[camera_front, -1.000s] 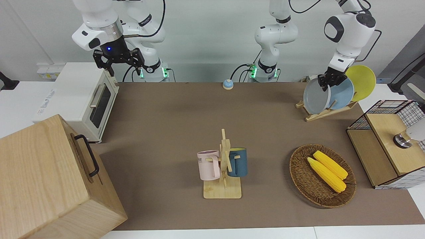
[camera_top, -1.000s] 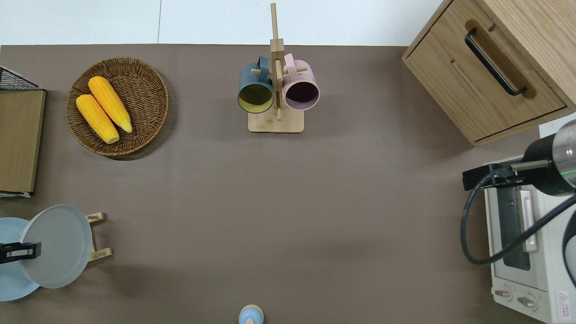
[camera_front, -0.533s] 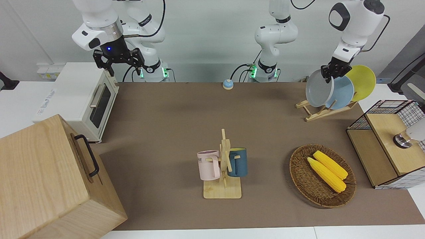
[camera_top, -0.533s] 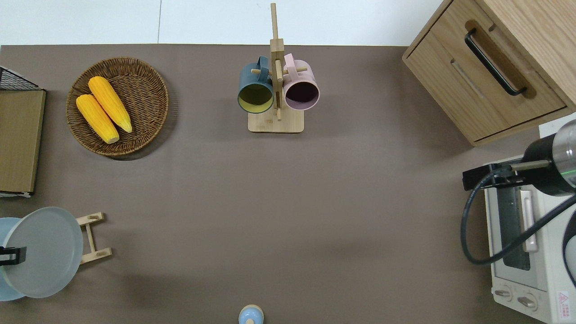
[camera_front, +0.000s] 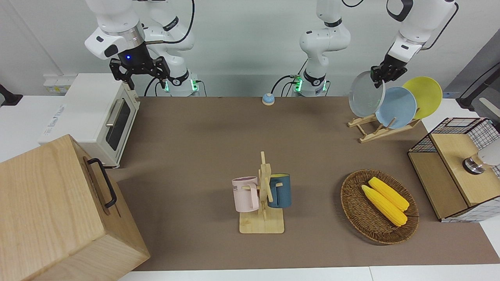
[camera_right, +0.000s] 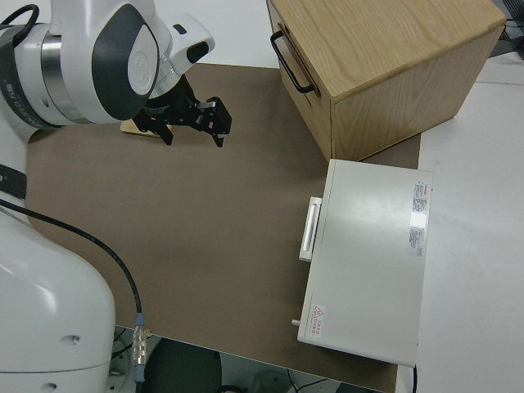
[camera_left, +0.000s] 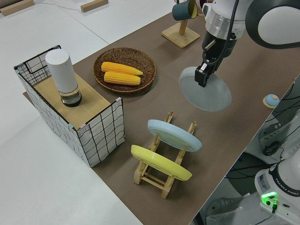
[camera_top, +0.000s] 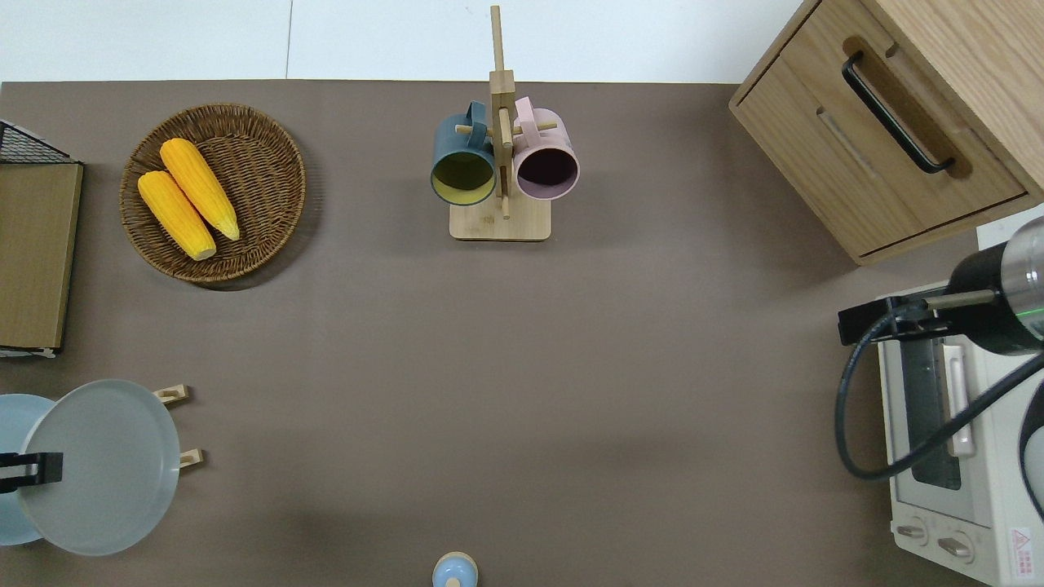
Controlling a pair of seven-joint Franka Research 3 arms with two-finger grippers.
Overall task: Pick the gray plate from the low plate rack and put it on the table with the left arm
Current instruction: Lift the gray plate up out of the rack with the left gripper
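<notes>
My left gripper [camera_front: 381,76] [camera_top: 33,469] [camera_left: 202,77] is shut on the upper rim of the gray plate [camera_front: 366,99] [camera_top: 102,469] [camera_left: 206,89]. The plate hangs tilted in the air, clear of the pegs, over the empty end of the low plate rack [camera_front: 375,132] [camera_top: 175,395] [camera_left: 159,180]. Under it lies the brown table [camera_front: 195,156]. A light-blue plate [camera_front: 396,107] [camera_left: 173,135] and a yellow plate [camera_front: 424,95] [camera_left: 159,161] still lean in the rack. The right gripper [camera_front: 142,76] [camera_right: 192,123] is open and its arm is parked.
A mug tree [camera_front: 263,195] with two mugs stands mid-table. A wicker basket [camera_front: 379,205] holding corn and a wire-and-wood crate [camera_front: 457,168] sit toward the left arm's end. A toaster oven [camera_front: 93,117] and a wooden cabinet [camera_front: 58,210] fill the right arm's end. A small bell [camera_front: 268,99] is near the robots.
The left gripper has lifted the gray plate up out of the rack's slot and shifted it a little toward the table's middle. The right arm has not moved.
</notes>
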